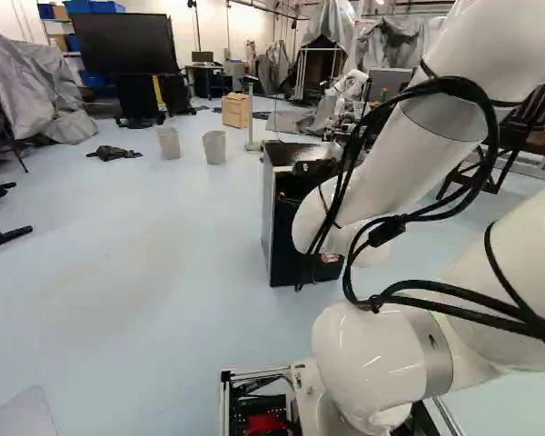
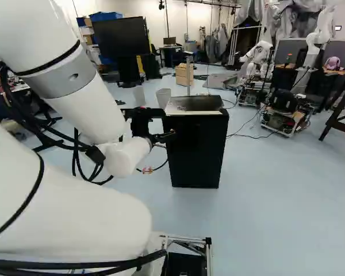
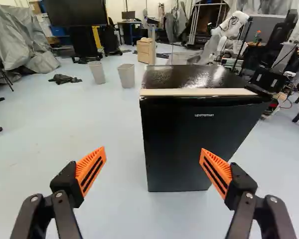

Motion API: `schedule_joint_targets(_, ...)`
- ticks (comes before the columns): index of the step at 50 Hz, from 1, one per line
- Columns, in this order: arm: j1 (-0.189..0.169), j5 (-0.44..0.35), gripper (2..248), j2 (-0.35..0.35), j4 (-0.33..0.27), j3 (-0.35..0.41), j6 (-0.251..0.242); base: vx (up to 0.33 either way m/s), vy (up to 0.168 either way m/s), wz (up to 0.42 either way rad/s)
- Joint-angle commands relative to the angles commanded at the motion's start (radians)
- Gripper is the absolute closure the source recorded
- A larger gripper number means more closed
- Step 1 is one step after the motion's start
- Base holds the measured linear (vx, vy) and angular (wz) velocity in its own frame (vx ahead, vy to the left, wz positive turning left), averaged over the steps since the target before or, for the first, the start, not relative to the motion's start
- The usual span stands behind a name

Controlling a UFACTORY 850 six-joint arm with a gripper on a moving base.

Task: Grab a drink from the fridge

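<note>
The gripper (image 2: 168, 137) shows beyond the arm in the right base view, at the near left side of the small black fridge (image 2: 196, 148). In the wrist view the gripper (image 3: 153, 153) stands wide open, with nothing between its orange pads. Ahead of it is the fridge (image 3: 197, 134), its door closed, with a pale strip along the top front edge; the fridge lies toward the right-hand finger. In the left base view the arm covers part of the fridge (image 1: 282, 218). No drink is visible; the inside of the fridge is hidden.
Two grey bins (image 3: 96, 72) and a wooden cabinet (image 3: 146, 51) stand beyond the fridge. A large black screen (image 1: 125, 44) is at the back. Another robot (image 2: 259, 57) stands behind, with a wheeled base (image 2: 283, 118) and cables on the floor to the fridge's right.
</note>
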State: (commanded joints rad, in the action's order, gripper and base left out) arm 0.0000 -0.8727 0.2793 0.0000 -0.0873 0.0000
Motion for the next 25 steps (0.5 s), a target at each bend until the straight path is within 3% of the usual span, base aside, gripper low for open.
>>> schedule_joint_targets(25,0.0,0.0,3,0.0,0.0,0.0,0.0,0.088,0.075,-0.055)
